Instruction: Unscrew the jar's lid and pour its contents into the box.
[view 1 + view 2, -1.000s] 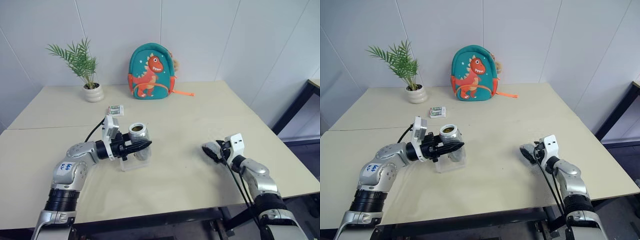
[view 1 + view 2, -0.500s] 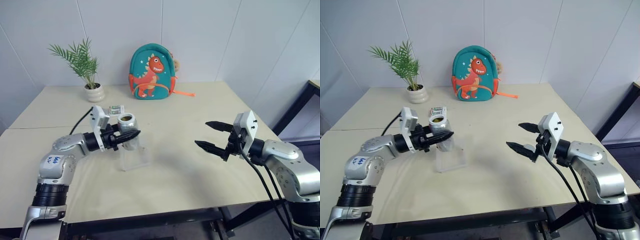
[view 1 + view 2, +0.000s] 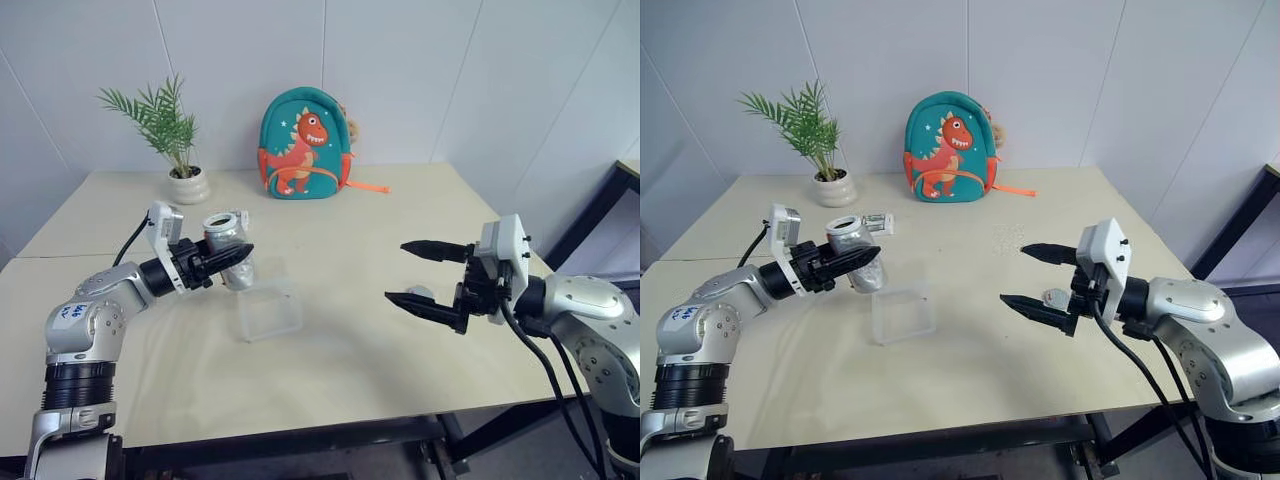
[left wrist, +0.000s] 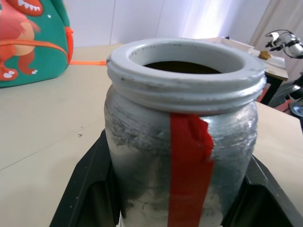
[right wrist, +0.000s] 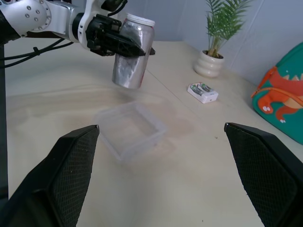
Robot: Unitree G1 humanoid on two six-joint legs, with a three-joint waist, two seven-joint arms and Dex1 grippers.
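Note:
My left gripper [image 3: 238, 256] is shut on the jar [image 3: 226, 262], a silvery jar with a red strip [image 4: 188, 161] down its wall and an open mouth with no lid. It hangs roughly upright above the table, just left of and behind the box [image 3: 269, 312]. That box is clear, shallow plastic, and looks empty in the right wrist view [image 5: 130, 127]. My right gripper [image 3: 398, 272] hovers open over the right half of the table, pointing toward the box. The lid [image 3: 421, 293] lies on the table behind its lower finger.
A dinosaur backpack [image 3: 300, 145] and a potted plant [image 3: 186, 183] stand along the far edge. A small green-and-white packet [image 5: 202, 92] lies behind the jar. The table's right edge [image 3: 560, 290] runs under my right arm.
My left gripper carried the jar up and to the left, away from the box. My right gripper rose off the table and drew back, leaving the lid lying there.

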